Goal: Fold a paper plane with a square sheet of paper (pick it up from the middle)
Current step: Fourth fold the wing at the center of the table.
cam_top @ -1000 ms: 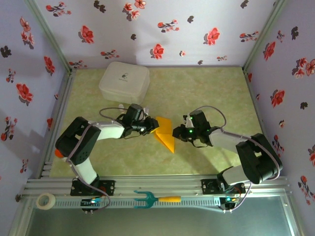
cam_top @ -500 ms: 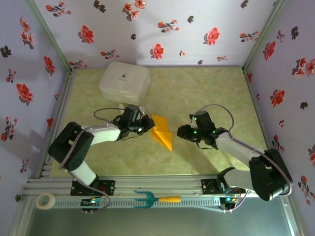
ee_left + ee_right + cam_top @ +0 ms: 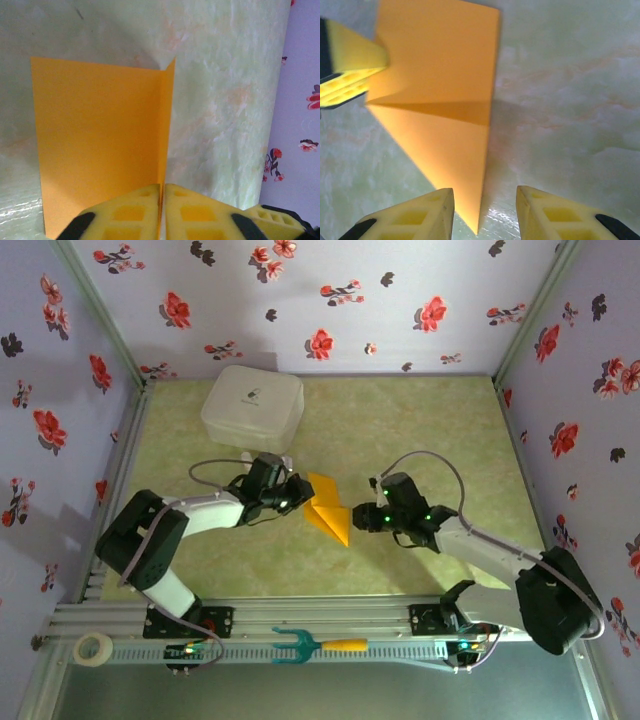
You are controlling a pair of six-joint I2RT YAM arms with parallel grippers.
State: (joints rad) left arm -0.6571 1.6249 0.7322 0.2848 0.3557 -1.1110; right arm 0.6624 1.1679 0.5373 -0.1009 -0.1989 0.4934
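The orange paper plane (image 3: pixel 328 508) lies partly folded on the green table, one flap flat and its centre crease standing up. My left gripper (image 3: pixel 298 492) is shut on the raised crease at the sheet's left end; in the left wrist view the yellow fingers (image 3: pixel 135 212) of the left gripper (image 3: pixel 163 192) pinch the thin upright edge of the paper (image 3: pixel 100 140). My right gripper (image 3: pixel 362 518) is open at the right side. In the right wrist view the pointed tip of the paper (image 3: pixel 445 100) reaches in between the spread fingers of the right gripper (image 3: pixel 485 200), touching neither.
A white lidded box (image 3: pixel 252 405) stands at the back left of the table. On the front rail lie a tape roll (image 3: pixel 94 647) and a teal fork with an orange handle (image 3: pixel 318 644). Flowered walls close in three sides.
The right gripper has opened, drawn back to the right, then come in again toward the paper's tip. The left gripper has kept its pinch and the paper has shifted slightly left.
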